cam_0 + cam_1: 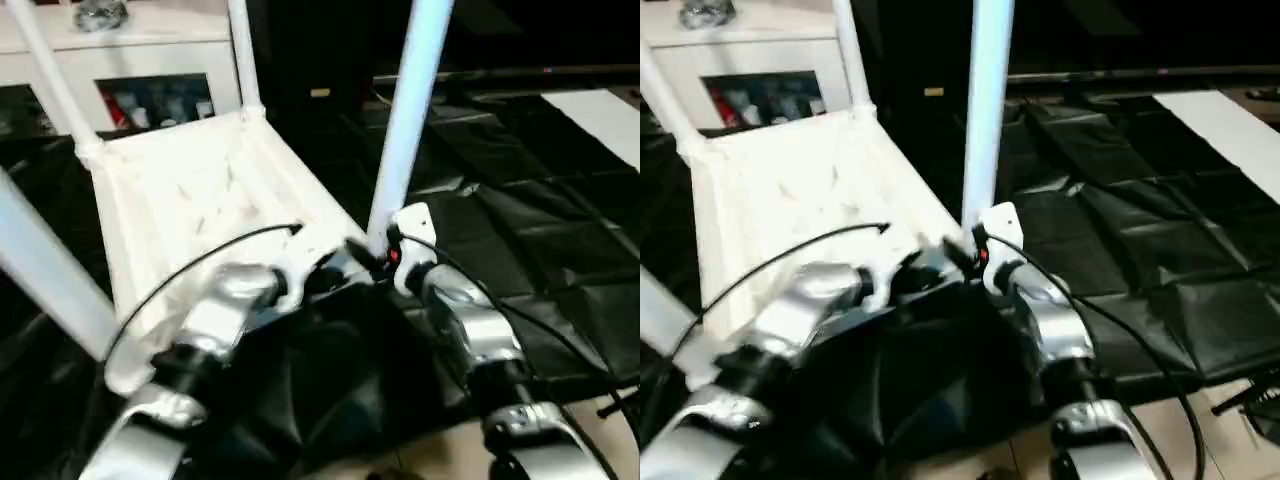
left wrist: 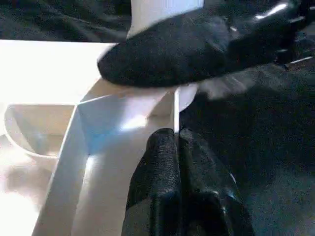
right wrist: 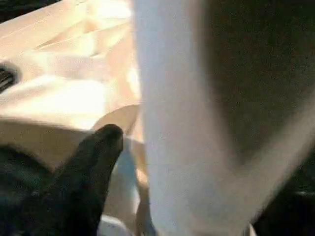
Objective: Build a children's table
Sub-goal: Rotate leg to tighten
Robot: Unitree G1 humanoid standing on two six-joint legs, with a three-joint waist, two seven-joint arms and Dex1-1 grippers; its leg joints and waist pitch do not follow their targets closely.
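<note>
Clamped shut, the left gripper [image 2: 176,147] pinches a thin upright rib on the underside of the white tabletop [image 1: 190,190], bracing the near right corner of the upturned piece where it rests over black sheeting [image 1: 520,230] on the work table. Just beyond it, one black finger [image 2: 187,49] of the right gripper [image 1: 375,255] lies across the base of the near right leg [image 1: 405,120]; that claw is opening rather than gripping the leg, its other finger hidden behind the leg. That leg stands upright in its corner socket, and two more legs [image 1: 243,50] rise from the far corners in front of a white cabinet [image 1: 150,60], with a fourth leg [image 1: 50,270] slanting up at the near left. All four appear to be in place, so the work looks close to finished. The risk now lies in the seating: if the near right leg is not pushed fully home, any sideways pull as the right gripper moves away could tilt or unseat it, and the left gripper's narrow hold on the rib could slip and let the tabletop shift.
</note>
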